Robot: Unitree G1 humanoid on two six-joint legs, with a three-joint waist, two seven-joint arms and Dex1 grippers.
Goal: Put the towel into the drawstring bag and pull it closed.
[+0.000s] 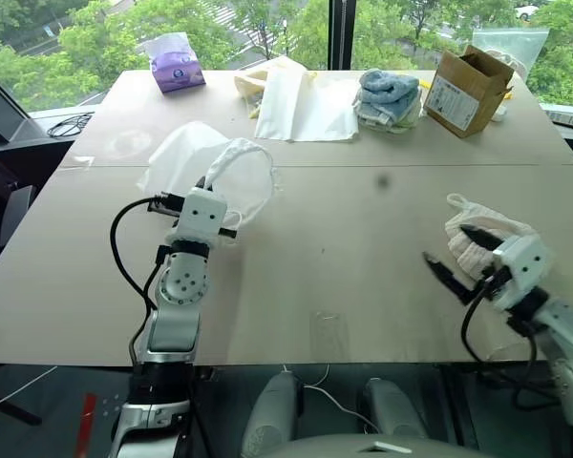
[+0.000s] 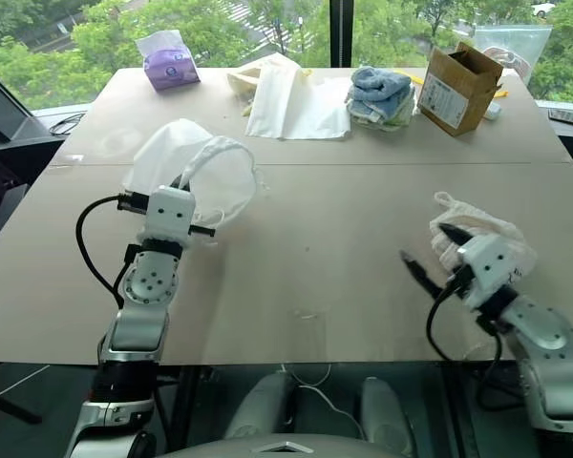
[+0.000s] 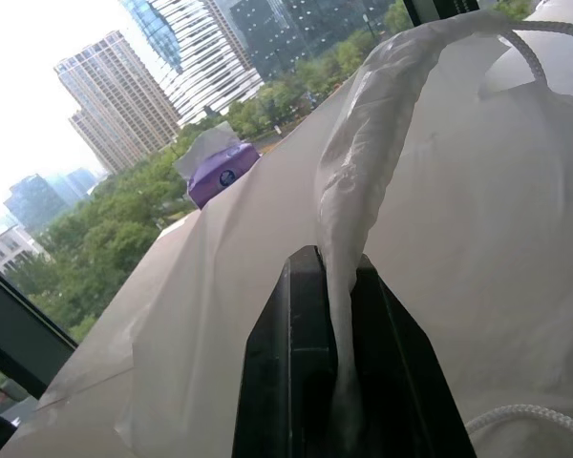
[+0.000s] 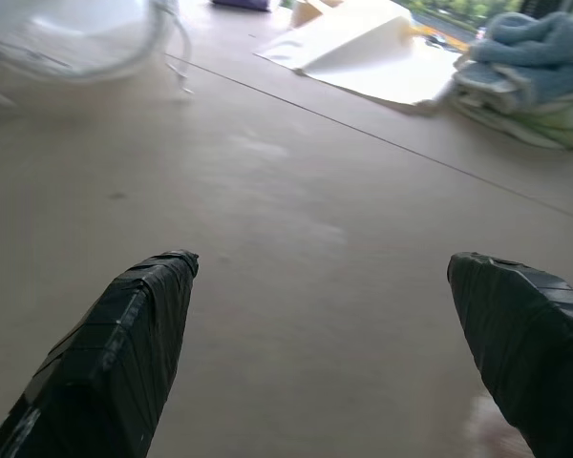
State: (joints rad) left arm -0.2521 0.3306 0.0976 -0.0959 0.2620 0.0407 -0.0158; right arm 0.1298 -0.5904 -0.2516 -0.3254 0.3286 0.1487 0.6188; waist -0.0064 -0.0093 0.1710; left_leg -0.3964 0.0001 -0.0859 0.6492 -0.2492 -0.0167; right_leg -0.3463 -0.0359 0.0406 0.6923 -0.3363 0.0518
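Left gripper point(image 3: 349, 382) fingers clamped on rim of drawstring bag point(image 1: 210, 167), far-left on bench point(image 1: 344, 248), mouth facing right. Right gripper point(image 1: 456, 256) fingers spread wide, empty, just beside towel point(image 1: 477, 234) at right edge. Best to hold rim up, keep mouth open; pinch towel mid-bunch, not loop, then carry across

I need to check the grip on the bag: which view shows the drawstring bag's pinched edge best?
The left wrist view: the drawstring bag fabric runs straight between the shut left gripper. Both eye views show the bag whole, hiding the pinch.
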